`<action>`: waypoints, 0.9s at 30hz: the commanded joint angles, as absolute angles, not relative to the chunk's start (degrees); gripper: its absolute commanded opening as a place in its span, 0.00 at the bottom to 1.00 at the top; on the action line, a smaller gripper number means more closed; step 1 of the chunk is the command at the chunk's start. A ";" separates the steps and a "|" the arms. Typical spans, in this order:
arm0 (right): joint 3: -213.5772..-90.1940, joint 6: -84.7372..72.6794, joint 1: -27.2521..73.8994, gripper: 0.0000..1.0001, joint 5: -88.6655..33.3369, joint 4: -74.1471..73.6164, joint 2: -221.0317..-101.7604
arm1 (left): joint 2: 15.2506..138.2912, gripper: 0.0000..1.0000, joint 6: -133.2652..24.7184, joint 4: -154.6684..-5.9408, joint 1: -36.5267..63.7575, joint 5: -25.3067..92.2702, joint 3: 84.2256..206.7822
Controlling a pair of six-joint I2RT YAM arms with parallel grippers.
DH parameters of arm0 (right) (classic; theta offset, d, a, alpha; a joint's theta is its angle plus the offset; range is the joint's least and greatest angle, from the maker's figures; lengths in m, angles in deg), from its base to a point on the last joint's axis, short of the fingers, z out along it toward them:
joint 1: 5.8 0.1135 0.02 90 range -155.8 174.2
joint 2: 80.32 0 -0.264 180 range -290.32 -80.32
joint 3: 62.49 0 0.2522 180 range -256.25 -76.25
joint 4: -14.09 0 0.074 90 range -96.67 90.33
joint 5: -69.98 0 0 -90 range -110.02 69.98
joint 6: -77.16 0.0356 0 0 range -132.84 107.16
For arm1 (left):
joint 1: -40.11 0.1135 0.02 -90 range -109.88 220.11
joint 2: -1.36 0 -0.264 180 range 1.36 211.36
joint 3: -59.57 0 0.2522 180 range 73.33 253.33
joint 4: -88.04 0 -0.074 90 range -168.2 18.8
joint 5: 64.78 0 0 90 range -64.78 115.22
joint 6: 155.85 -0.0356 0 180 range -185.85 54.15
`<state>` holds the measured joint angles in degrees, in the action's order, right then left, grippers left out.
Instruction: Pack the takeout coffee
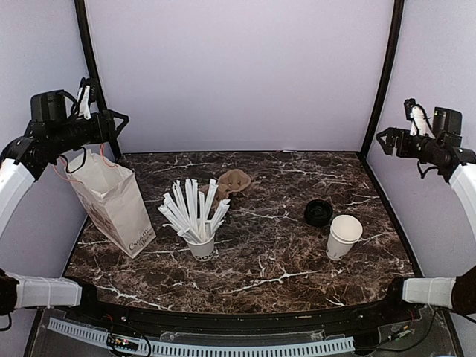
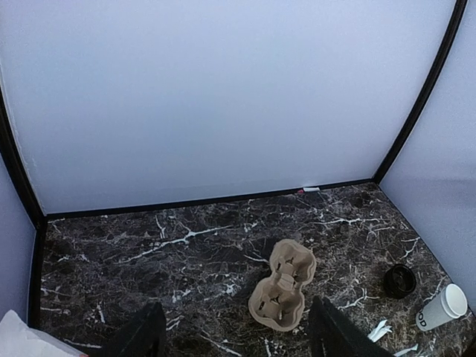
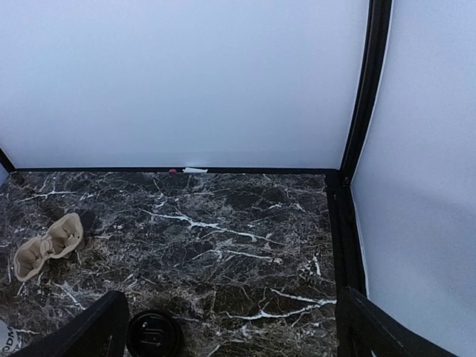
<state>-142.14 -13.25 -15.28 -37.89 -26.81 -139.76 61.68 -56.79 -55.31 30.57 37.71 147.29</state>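
Top external view takes in the dark marbled worktop [image 1: 282,275]. A tall white paper bag with orange cord handles [image 1: 111,201] stands at its left side, leaning a little, mouth up. The left arm [image 1: 67,134] hangs above that mouth with its jaws parted and empty. The left wrist view shows only a white corner of the bag beside them. The right arm [image 1: 435,149] is raised at the far right, its jaws spread wide with nothing between them.

Mid-worktop stands a white paper cup stuffed with white wrapped straws [image 1: 199,238], and a brown moulded-pulp cup carrier [image 1: 232,182] lies just beyond it.

The takeout coffee sits at the right, well apart from the bag. The small tapered white paper cup [image 1: 343,236] is upright with its mouth uncovered. Its black round plastic lid [image 1: 318,213] lies on the worktop just beside it, behind the cup and a little to its left. Whether the cup holds liquid cannot be told.

Lidding the cup looks like the step in hand, and the right arm is the nearer one. It should come straight down on the lid, pinch across its rim and keep it level. Then it should centre the lid over the cup's mouth and press evenly. A sideways push would likely tip or slide so light a cup, and a hard squeeze would crumple its wall.
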 commanded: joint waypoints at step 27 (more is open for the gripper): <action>-144.97 -14.76 -19.96 0.99 -67.47 -20.91 -143.36 | 60.55 0.42 -33.35 -9.00 23.95 34.37 167.49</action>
